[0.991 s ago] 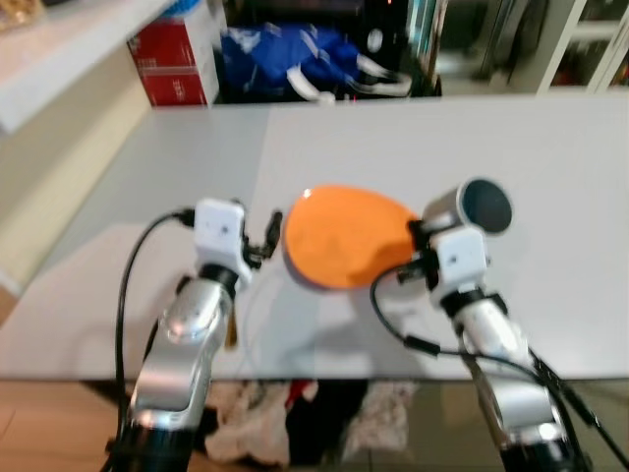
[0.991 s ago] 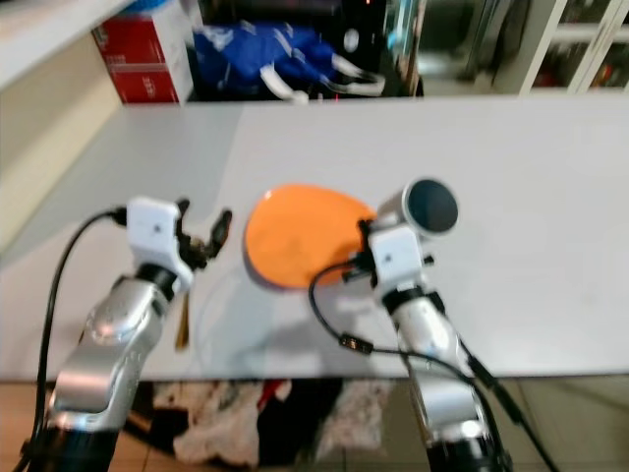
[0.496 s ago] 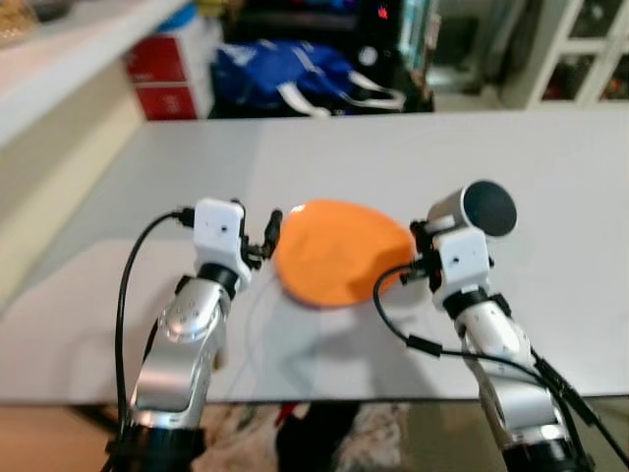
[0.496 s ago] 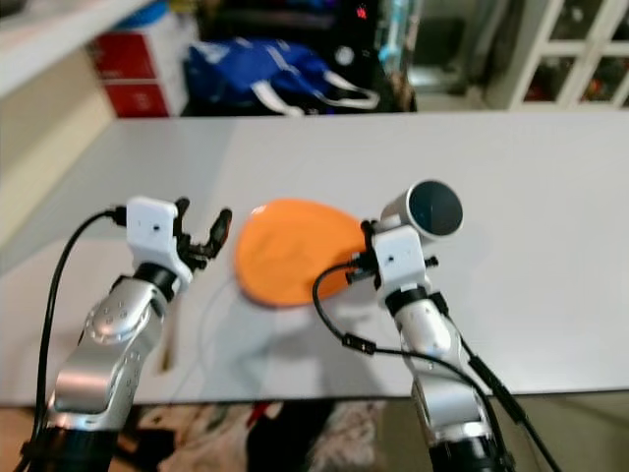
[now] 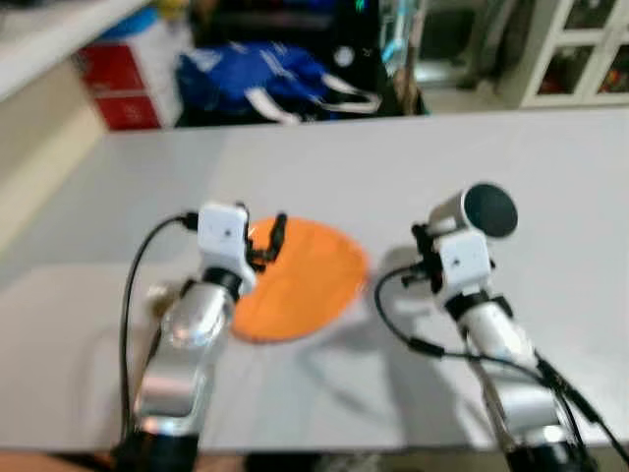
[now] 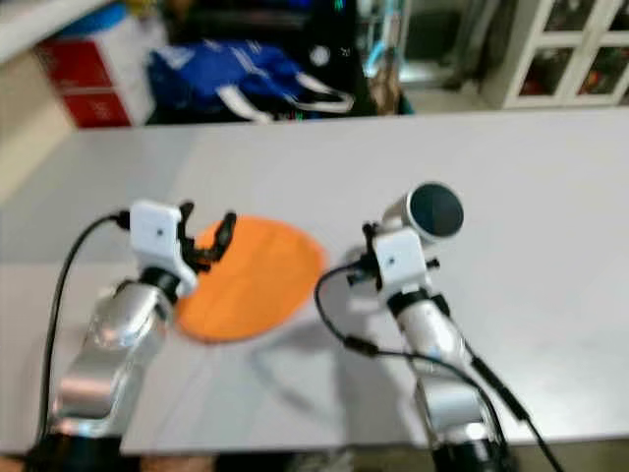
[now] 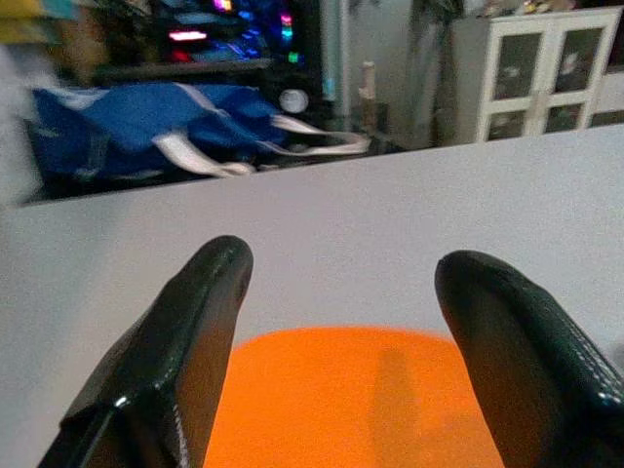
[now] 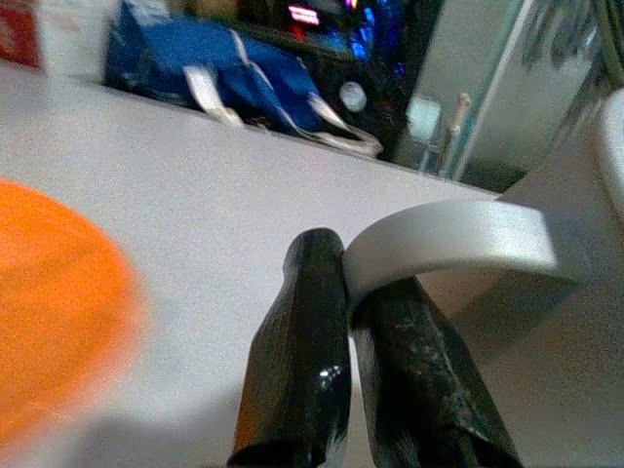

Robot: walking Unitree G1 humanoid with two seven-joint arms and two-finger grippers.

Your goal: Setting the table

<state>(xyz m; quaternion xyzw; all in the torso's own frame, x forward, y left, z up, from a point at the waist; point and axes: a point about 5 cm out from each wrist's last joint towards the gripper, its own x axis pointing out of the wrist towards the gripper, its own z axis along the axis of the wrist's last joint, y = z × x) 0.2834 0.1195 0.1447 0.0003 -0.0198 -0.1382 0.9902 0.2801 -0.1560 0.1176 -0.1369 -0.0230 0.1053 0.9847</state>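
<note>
Step in hand: placing the cup beside the plate. The right gripper pinches the cup by its handle (jaws nearly closed), at 3 o'clock of the plate. The cup's long axis is tilted, mouth facing the camera; next, upright it on the table. The left gripper hovers over the plate, jaws wide.

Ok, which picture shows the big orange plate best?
The right eye view: the whole orange plate lies flat on the table, with the open left gripper above its left edge. The left eye view is similar. Each wrist view shows just part of it.
</note>
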